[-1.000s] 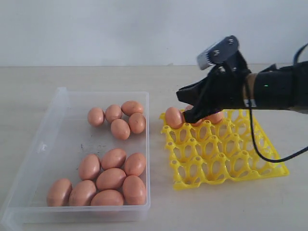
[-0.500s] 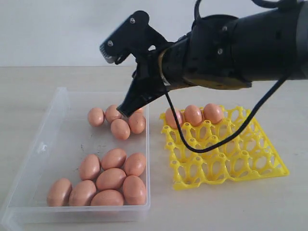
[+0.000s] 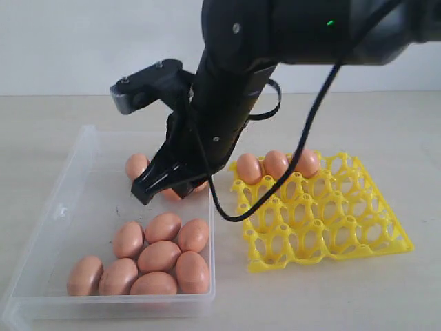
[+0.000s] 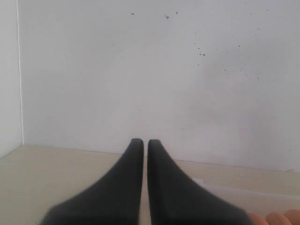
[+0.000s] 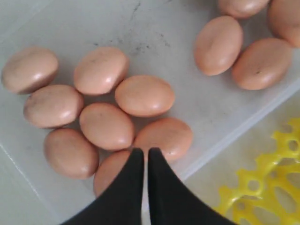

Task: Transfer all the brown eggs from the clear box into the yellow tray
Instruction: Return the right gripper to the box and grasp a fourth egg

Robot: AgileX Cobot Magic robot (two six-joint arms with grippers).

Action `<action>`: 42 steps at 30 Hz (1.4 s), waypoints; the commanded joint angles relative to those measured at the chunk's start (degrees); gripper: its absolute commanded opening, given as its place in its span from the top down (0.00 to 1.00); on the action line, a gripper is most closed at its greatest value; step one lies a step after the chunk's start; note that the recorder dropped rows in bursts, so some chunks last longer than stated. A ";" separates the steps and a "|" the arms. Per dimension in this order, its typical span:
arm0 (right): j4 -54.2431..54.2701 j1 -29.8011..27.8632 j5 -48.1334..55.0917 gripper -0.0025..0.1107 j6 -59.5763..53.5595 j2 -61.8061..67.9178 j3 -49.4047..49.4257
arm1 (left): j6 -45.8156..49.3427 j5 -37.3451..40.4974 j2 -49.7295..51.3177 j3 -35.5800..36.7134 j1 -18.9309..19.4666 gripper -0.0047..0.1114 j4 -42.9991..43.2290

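Right hand (image 3: 160, 189) together, empty, over clear box (image 3: 69, 179).
Eight brown eggs (image 3: 160, 255) at box's 6 o'clock; three in yellow tray (image 3: 324, 256) at 3 o'clock; left hand (image 4: 141, 143) looks together.

A bulky black right arm (image 3: 275, 41) reaches in from the upper right and across the middle, bending down and to the left. Its right gripper (image 3: 143, 195) points steeply downward, its two dark fingers (image 5: 129, 187) pressed together with nothing between them. The left gripper (image 4: 142, 143) shows only in its own wrist camera, its tips nearly touching.
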 commanded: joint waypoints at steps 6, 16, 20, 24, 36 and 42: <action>-0.75 -0.02 -13.44 0.84 -0.88 13.13 -8.79 | 0.31 0.17 -0.12 -0.05 -0.08 0.93 0.23; -10.51 -0.10 -12.85 0.51 6.05 19.26 -14.66 | 0.31 0.17 -0.12 -0.05 -0.08 0.93 0.23; -11.24 -0.97 -13.26 0.51 7.65 20.53 -14.98 | 0.31 0.17 -0.12 -0.05 -0.08 0.93 0.23; -11.35 -1.98 -13.26 0.51 9.00 21.24 -14.98 | 0.31 0.17 -0.12 -0.05 -0.08 0.93 0.23; -11.30 -2.42 -15.64 0.51 9.41 24.59 -14.98 | 0.31 0.17 -0.12 -0.05 -0.08 0.93 0.23; -11.32 -2.42 -15.39 0.51 9.41 25.27 -14.98 | 0.31 0.17 -0.12 -0.05 -0.08 0.93 0.23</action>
